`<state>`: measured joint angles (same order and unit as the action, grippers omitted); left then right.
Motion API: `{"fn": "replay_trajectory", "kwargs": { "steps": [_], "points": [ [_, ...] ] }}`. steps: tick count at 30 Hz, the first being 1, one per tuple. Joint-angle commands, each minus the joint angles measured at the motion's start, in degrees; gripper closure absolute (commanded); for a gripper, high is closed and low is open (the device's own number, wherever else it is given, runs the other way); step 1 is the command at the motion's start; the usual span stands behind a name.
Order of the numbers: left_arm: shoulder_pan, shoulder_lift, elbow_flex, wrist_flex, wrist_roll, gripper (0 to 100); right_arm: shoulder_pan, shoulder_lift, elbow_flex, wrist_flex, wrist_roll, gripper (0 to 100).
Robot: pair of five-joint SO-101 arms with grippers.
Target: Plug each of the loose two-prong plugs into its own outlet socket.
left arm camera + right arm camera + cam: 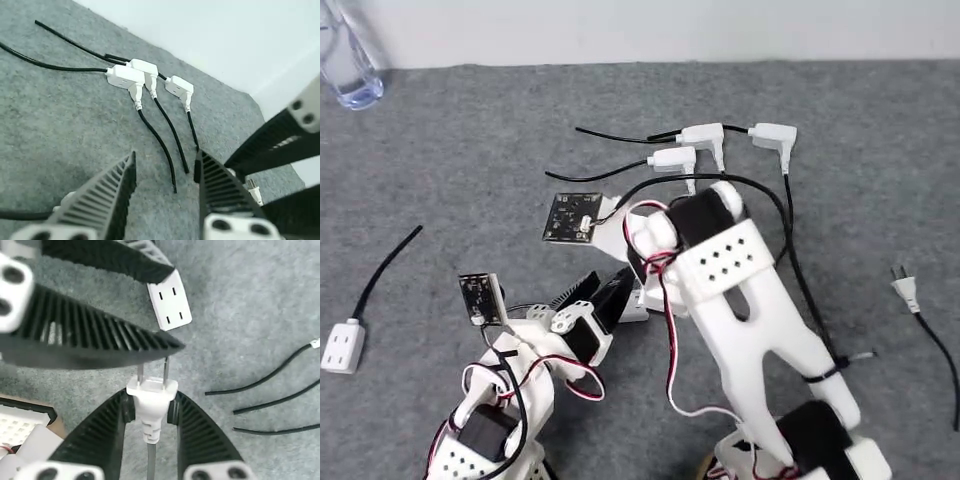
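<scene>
My right gripper (150, 402) is shut on a white two-prong plug (151, 395). Its prongs point at a white outlet socket (170, 305) lying on the grey carpet just ahead. The left gripper's black fingers (90, 335) hang beside that socket. From the left wrist, my left gripper (165, 160) is open with only carpet between its fingertips. From above, the left gripper (598, 297) sits beside the socket (634, 308), under the right arm's wrist. Another loose plug (906, 288) lies at the far right. A second socket (342, 346) lies at the far left.
At the back, three white sockets with plugs in them (712, 142) lie side by side, black cables trailing toward the arms (150, 82). A clear bottle (350, 62) stands at the back left corner. Open carpet stretches left and right of the arms.
</scene>
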<state>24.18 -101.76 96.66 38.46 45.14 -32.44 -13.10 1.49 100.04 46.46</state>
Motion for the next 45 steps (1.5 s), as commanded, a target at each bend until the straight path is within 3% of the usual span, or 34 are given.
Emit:
{"fn": "replay_trajectory", "kwargs": {
  "steps": [1,7,22,32,45],
  "points": [
    [0.3,-0.4,-0.2,0.2,0.4,82,-2.6,-2.9,-3.0,1.2,-0.6,99.1],
    [0.3,-0.4,-0.1,1.0,0.4,82,-9.0,-3.0,-2.8,0.9,-0.7,99.1],
    [0.3,-0.5,-0.1,1.4,0.2,82,-9.5,-3.6,-3.2,0.7,-3.6,99.1],
    [0.3,-0.5,-0.1,1.4,0.2,82,-9.8,-3.7,-10.9,1.3,-7.9,99.1],
    [0.3,-0.5,-0.1,1.4,0.2,82,-9.9,-3.6,-10.8,1.0,-8.0,99.1]
  ]
}}
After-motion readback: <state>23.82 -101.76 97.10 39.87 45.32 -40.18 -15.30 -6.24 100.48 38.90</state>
